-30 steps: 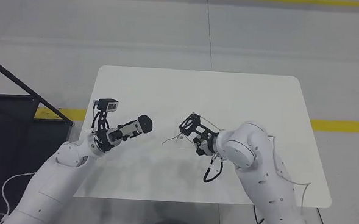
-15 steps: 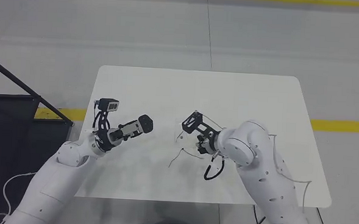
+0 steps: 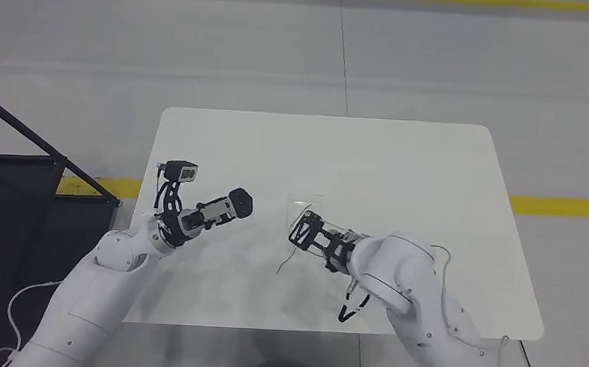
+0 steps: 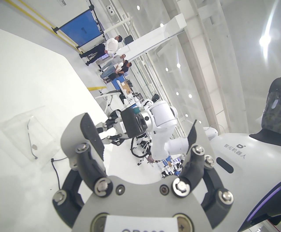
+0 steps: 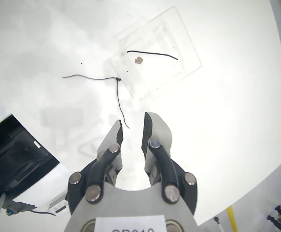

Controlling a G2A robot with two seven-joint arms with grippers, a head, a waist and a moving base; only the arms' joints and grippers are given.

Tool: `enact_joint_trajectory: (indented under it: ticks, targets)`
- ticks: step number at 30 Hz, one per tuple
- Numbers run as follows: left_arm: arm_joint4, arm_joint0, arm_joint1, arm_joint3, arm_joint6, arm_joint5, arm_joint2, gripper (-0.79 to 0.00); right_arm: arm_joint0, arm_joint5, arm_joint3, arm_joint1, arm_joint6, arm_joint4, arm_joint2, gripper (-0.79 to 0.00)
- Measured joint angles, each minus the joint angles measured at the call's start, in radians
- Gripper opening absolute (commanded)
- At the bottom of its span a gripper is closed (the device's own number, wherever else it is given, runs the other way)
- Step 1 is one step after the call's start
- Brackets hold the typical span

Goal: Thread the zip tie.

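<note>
The thin black plastic zip tie (image 5: 118, 79) (image 3: 284, 265) lies flat on the smooth white table (image 3: 425, 170), near the table's middle and just off one corner of a clear square plastic plate (image 5: 175, 72). Its small block-shaped head sits beside that corner. Two slender strands leave the head: a greyish one that runs in a shallow wave away from the plate, and a black one that runs in a gentle curve toward the right gripper (image 5: 132, 120) (image 3: 297, 234). Whether both strands belong to one tie cannot be told.

The right gripper is held well above the table, with its ribbed black pads (image 5: 146, 129) a narrow gap apart and nothing clamped. The free end of the black strand shows between the two fingertips without touching either pad.

The left gripper (image 4: 140, 123) (image 3: 238, 203) is held above the table, well apart from the zip tie. Its jaws are spread wide and empty; the flat rubber pads (image 4: 91, 131) sit on grey metal fingers fixed with round-head screws.

On the clear plate rest a second black strip (image 5: 151, 53) (image 4: 29, 134), slightly bowed, and a small brownish irregular fragment (image 5: 138, 60) just beside it.
</note>
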Motion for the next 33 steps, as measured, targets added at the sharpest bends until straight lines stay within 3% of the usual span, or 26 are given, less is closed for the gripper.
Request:
enact_joint_trajectory:
  ticks: [5,13,33]
  targets:
    - [0.009,-0.008,-0.006,0.000,-0.002,0.003,0.009,0.000,-0.009,0.002,0.029,0.003,0.002,-0.102,-0.060,-0.582]
    - [0.010,-0.003,-0.011,0.017,-0.010,-0.005,0.003,0.000,0.069,-0.001,0.137,0.001,-0.001,-0.011,-0.117,-0.634]
    - [0.016,-0.002,-0.022,0.018,-0.020,-0.002,-0.011,0.000,0.178,0.020,0.243,0.016,0.020,0.115,-0.192,-0.554]
